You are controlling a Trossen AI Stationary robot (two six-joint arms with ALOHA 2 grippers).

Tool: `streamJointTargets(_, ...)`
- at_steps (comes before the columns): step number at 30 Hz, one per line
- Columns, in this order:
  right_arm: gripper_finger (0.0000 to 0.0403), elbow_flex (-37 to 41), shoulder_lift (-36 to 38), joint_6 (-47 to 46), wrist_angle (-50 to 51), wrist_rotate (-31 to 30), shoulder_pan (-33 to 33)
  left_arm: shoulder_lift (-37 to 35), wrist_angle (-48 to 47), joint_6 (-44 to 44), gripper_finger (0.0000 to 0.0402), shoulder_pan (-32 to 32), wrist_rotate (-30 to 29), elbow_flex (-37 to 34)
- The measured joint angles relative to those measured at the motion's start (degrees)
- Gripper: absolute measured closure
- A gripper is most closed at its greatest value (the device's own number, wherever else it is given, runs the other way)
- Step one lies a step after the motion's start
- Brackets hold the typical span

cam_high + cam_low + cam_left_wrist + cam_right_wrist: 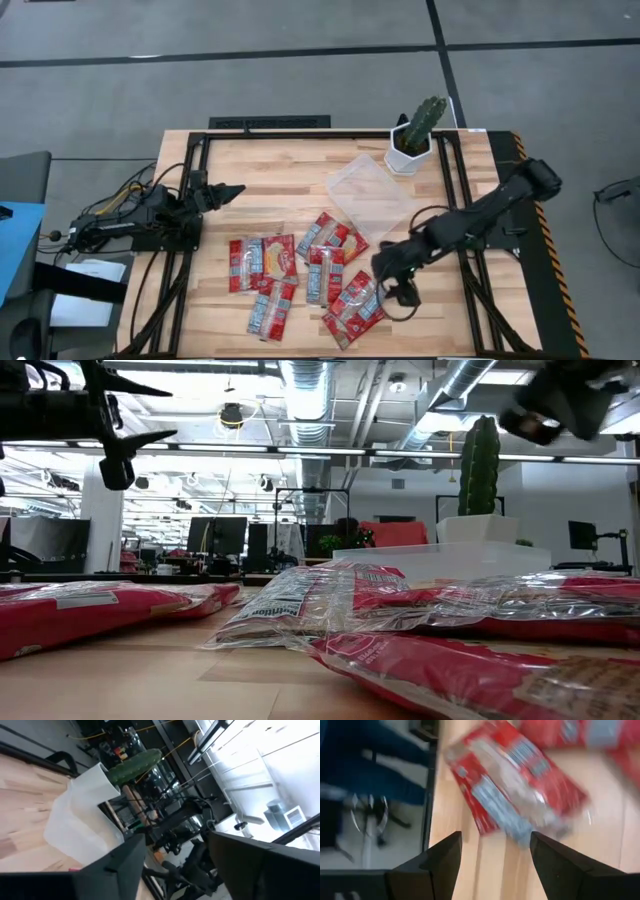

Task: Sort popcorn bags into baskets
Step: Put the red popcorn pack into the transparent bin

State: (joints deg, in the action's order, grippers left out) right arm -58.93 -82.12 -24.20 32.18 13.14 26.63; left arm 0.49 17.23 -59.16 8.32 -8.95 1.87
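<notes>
The right arm reaches in from the right edge of the worktop [300, 165], stretched diagonally toward the front middle, with the right gripper [395, 285] hanging over the front-right end of the bag pile. Its fingers [442, 862] are spread wide with nothing between them, and in the wrist view you can see bare wood in the gap, with a red bag [520, 782] lying flat just past the tips, not touched. The left arm is folded up at the left edge, and the left gripper [225, 190] points across the worktop toward the tray [368, 190], well above the wood, with its fingers [120, 862] also wide apart and empty. The bags [263, 262] are all loose on the worktop in a cluster across the front half, some overlapping, and the one nearest the right gripper [352, 308] sits tilted at the front of the pile. The clear tray is behind them near the middle-right, turned at an angle, and nothing shows inside it. Just behind the tray is a white pot with a cactus [415, 135]. From the low view the bags [330, 605] fill the foreground and hide most of the tray [440, 560], and the right gripper is blurred and mostly cut off at the top, so that view only really shows the left fingers. The right wrist view is smeared, so the bag print isn't readable.
</notes>
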Motion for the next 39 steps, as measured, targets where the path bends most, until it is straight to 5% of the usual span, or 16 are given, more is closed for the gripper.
streamJointTargets(10,0.0143,-11.26,-13.98,29.92,4.59,-2.56,-0.59,0.0,-1.8,-0.05,0.0153,0.0,1.53,0.01)
streamJointTargets(25,0.0151,-13.34,-29.7,30.1,3.71,-6.52,-0.91,-0.02,-6.69,-0.17,0.0153,0.0,1.57,0.02)
streamJointTargets(29,0.0216,-13.37,-30.98,27.81,3.97,-7.72,-0.9,-0.02,-6.9,-0.17,0.0153,0.0,1.57,0.02)
streamJointTargets(35,0.0373,-13.19,-30.14,25.44,4.17,-8.51,-0.92,-0.02,-7.64,-0.17,0.0153,0.0,1.49,0.02)
streamJointTargets(39,0.0387,-12.97,-28.75,24.01,4.02,-9.52,-0.9,-0.02,-7.63,-0.17,0.0153,0.0,1.13,0.02)
